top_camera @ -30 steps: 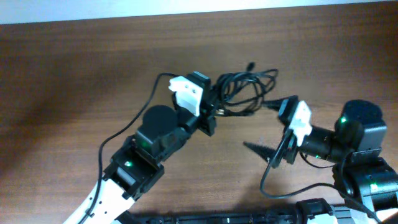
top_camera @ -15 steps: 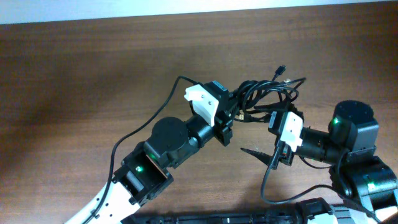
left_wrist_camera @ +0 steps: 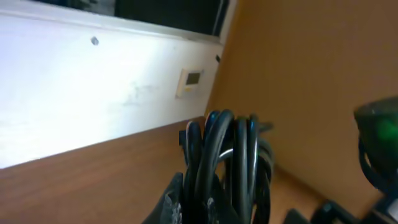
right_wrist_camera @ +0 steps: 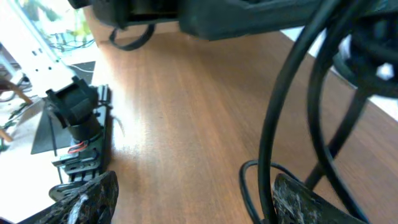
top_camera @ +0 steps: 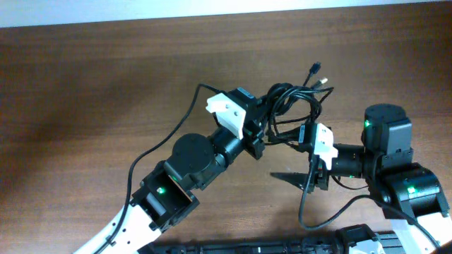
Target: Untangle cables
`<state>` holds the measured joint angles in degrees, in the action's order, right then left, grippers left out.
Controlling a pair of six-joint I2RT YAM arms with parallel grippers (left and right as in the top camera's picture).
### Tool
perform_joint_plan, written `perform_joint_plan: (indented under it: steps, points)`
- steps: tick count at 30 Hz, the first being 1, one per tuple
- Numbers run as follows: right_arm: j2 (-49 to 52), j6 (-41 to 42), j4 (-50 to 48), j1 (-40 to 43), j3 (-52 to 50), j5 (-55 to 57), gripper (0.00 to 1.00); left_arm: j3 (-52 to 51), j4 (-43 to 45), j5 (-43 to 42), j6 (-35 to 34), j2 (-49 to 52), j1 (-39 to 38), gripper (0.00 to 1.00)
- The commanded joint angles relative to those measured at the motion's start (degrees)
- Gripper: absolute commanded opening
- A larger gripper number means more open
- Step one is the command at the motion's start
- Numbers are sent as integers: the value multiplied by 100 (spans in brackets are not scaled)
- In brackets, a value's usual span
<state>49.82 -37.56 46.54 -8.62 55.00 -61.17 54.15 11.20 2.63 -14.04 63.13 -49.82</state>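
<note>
The cables (top_camera: 300, 99), a knotted bundle of thin black loops, are seen right of centre in the overhead frame, with plug ends pointing toward the upper right. The bundle is clamped at its left edge by the left gripper (top_camera: 263, 127), whose jaws are closed on several strands, apparently so that it is anchored over the desk (top_camera: 106, 85). The right gripper (top_camera: 286, 154) is set just below the loops with jaws spread wide, probably so that a single loop can be taken and drawn free.
</note>
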Motion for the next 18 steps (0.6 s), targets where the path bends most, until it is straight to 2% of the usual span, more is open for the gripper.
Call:
perform_joint_plan:
  steps: [1, 8, 14, 18]
  points:
    - [11, -271, 304, -44, 39, -315, 77, 92, 356, 988, 44, -83, 0, 0]
    - [116, -275, 837, -44, 39, -243, 72, 92, 1123, 1637, 46, -83, 0, 0]
    - [210, -278, 1165, -44, 39, 48, 66, 92, 1276, 2400, 46, -105, 0, 0]
    - [208, -278, 1440, -44, 39, 503, 65, 92, 1362, 2844, 52, -138, 9, 0]
